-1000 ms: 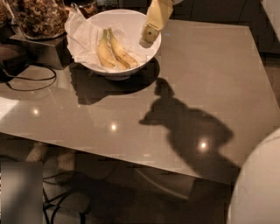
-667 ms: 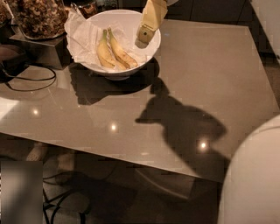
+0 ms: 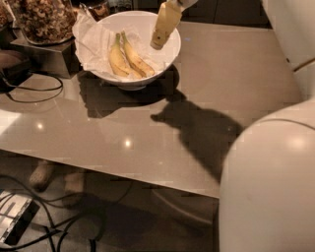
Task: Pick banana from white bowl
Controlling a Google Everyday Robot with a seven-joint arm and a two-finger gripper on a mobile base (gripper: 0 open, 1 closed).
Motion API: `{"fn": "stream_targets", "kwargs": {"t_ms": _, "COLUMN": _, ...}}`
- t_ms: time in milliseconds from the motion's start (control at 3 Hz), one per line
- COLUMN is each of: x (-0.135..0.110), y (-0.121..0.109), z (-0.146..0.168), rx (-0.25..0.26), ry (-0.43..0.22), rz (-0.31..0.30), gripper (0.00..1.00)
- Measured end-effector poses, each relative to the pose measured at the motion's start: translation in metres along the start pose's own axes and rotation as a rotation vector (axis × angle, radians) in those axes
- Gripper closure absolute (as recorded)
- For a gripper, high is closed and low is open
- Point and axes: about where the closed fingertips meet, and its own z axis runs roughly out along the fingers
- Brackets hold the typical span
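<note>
The white bowl (image 3: pixel 145 15) stands at the far left of the grey table (image 3: pixel 236 74), lined with crumpled white paper (image 3: pixel 92 43). Two bananas lie in it side by side. The banana (image 3: pixel 138 60), slimmer with brown flecks, is the right one. A plumper, cleaner yellow banana (image 3: pixel 117 61) lies to its left. My gripper (image 3: pixel 157 43) hangs down from the top of the view over the bowl's right side. It is just right of the banana's upper end and above it, not touching it.
A glass jar of brown snacks (image 3: pixel 43 19) sits on a metal box (image 3: pixel 45 55) left of the bowl. A black cable (image 3: pixel 30 94) loops on the table's left part. My white body (image 3: pixel 270 192) fills the lower right. Cables (image 3: pixel 59 231) lie on the floor.
The gripper has moved left from the bowl's right rim to over the bowl's inside. The bananas have not moved. My white body fills more of the view's right side.
</note>
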Motion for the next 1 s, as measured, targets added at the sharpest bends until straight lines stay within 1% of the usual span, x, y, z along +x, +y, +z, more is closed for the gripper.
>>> {"fn": "stream_targets", "kwargs": {"t_ms": 333, "x": -0.005, "y": -0.011, "z": 0.009, "rx": -0.005, "ry": 0.012, "rz": 0.038, "gripper": 0.36}}
{"fn": "stream_targets", "kwargs": {"t_ms": 667, "x": -0.015, "y": -0.024, "z": 0.026, "rx": -0.003, "ry": 0.029, "rz": 0.071, "gripper": 0.37}}
{"fn": "stream_targets", "kwargs": {"t_ms": 1000, "x": -0.030, "y": -0.035, "z": 0.048, "rx": 0.006, "ry": 0.049, "rz": 0.092, "gripper": 0.38}}
